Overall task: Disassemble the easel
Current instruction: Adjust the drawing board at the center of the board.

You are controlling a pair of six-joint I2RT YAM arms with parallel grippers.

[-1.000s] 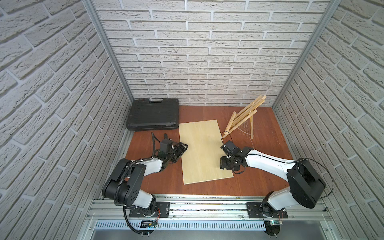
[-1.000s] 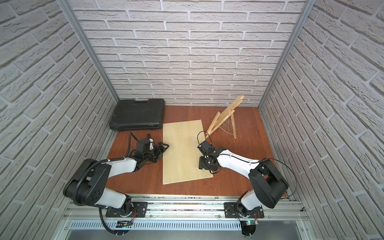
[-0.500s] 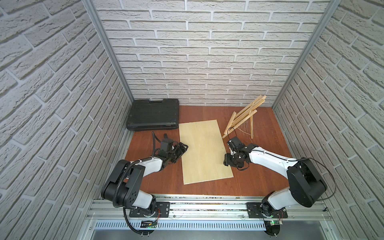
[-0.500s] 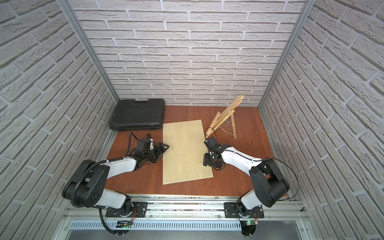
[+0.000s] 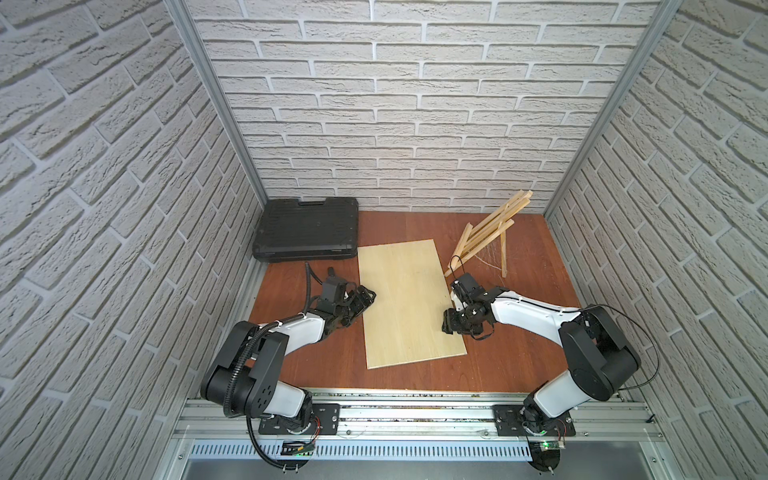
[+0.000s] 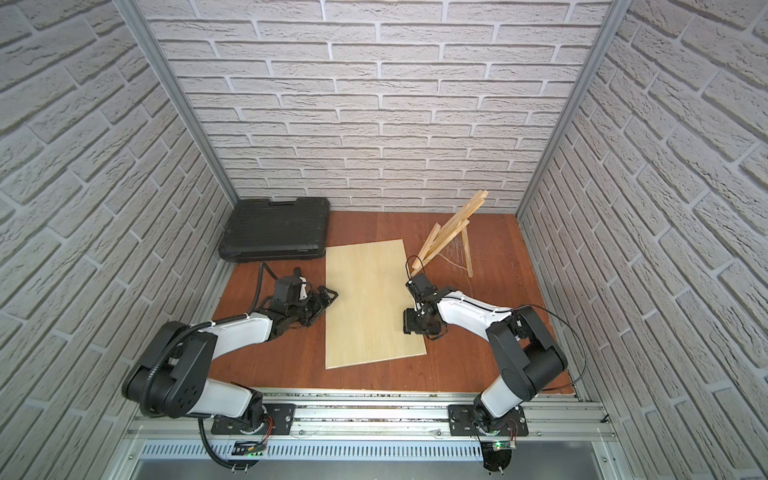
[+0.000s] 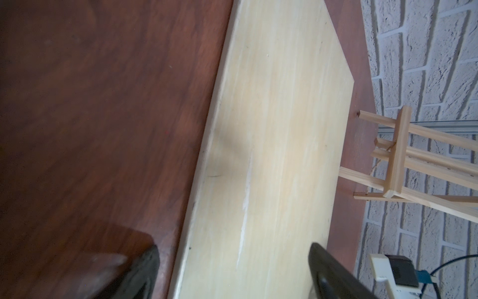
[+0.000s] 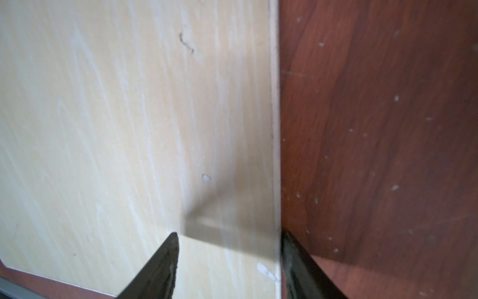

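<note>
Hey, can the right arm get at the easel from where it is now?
Probably yes: the easel stands just beyond the right gripper, with only table between them, and its fingers are open.

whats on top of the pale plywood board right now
Nothing lies on the board. The open left gripper and right gripper each straddle a long edge, one finger over the wood. Whether those fingers touch it cannot be told.

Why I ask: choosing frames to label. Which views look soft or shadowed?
Left wrist: near finger and tabletop smeared, board edge looks bowed, easel sharper. Right wrist: board grain soft, grey shadow ahead of the right hand. Both top views: sharp, evenly lit.
</note>
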